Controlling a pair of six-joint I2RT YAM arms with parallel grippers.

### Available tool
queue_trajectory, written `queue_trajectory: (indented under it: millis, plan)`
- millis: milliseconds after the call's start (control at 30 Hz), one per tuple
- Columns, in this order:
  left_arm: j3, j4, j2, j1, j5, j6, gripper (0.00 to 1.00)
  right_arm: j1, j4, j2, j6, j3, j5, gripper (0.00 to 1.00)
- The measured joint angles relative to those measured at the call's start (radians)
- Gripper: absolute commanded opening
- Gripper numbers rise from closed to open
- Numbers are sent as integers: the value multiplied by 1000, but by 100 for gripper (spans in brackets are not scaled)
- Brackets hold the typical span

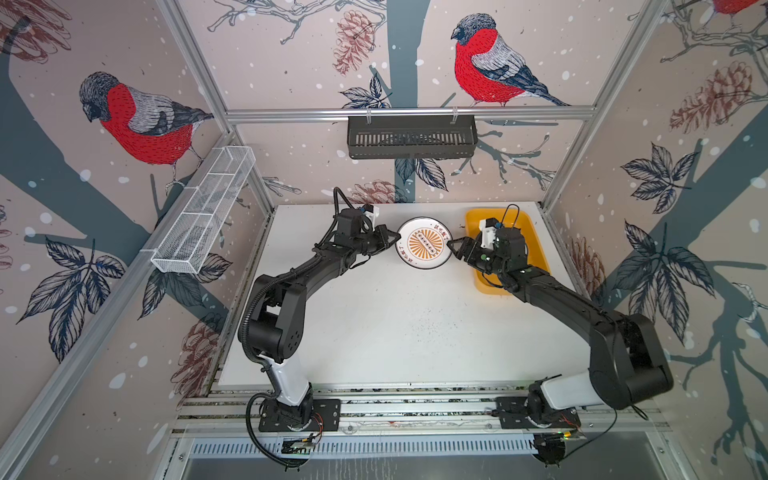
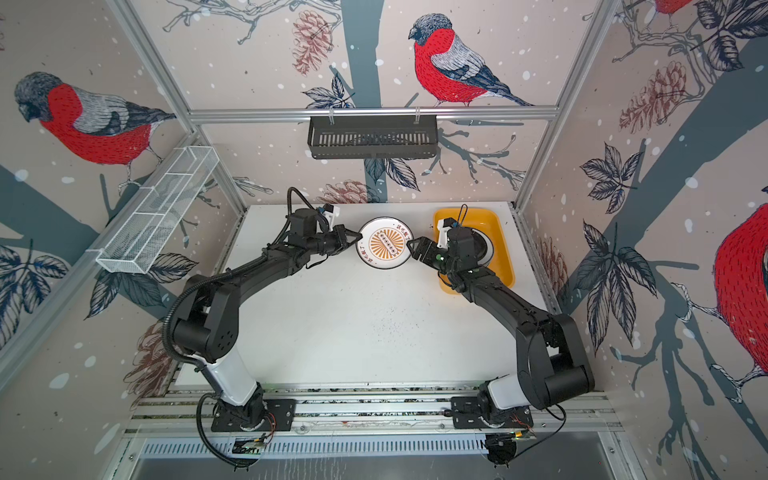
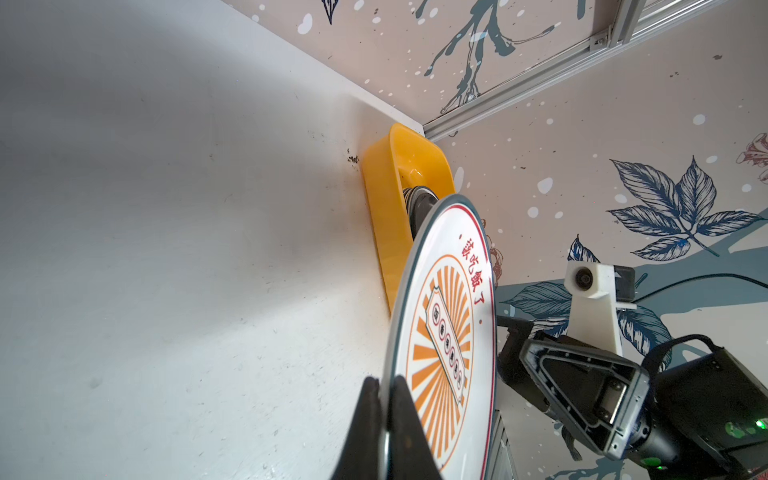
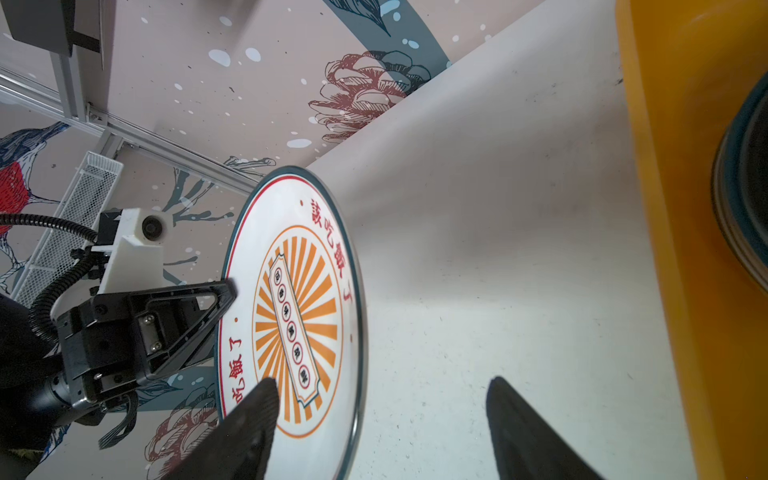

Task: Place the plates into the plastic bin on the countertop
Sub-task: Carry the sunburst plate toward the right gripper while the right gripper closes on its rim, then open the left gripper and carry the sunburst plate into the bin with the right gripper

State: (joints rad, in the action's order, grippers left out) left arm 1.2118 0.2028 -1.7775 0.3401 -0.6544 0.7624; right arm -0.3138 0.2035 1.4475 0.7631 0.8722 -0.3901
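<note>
1. both arms rise from bases on the near rail, elbows bowed outward, forearms reaching inward over the countertop (image 1: 395, 324).
2. the left gripper (image 1: 394, 238) comes in from the left with its fingers (image 3: 409, 419) pinching the left rim of a plate (image 1: 424, 244), which is held well above the white surface.
3. the right gripper (image 1: 454, 245) faces it from the right, jaws spread wide around the plate's right rim and not closed on it.
4. the plate is white with a dark green edge and an orange sunburst centre; red characters on the rim read "該吃飯了", and the banner's small characters are too small to read.
5. the plastic bin (image 1: 534, 237) sits in the far right corner, just beside the held plate, under the right wrist, with a stack of plates (image 2: 485, 248) inside.
</note>
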Motion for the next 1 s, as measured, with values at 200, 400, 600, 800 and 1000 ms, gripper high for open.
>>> queue_trajectory:
  millis: [200,400,600,800,1000]
  plan:
    - [0,3,-2,6,-3,10,2,-11,15,18,4,8,-12,56]
    - [0,5,-2,8,-6,15,2,-16,29,30,20,9,-25,40]
    - [0,25,-2,8,-7,15,2,-25,35,39,23,12,-30,26]
    - [0,26,-2,8,-8,16,3,-26,36,41,24,16,-31,17]
    - [-10,24,5,8,4,19,24,-25,80,40,62,18,-44,5]
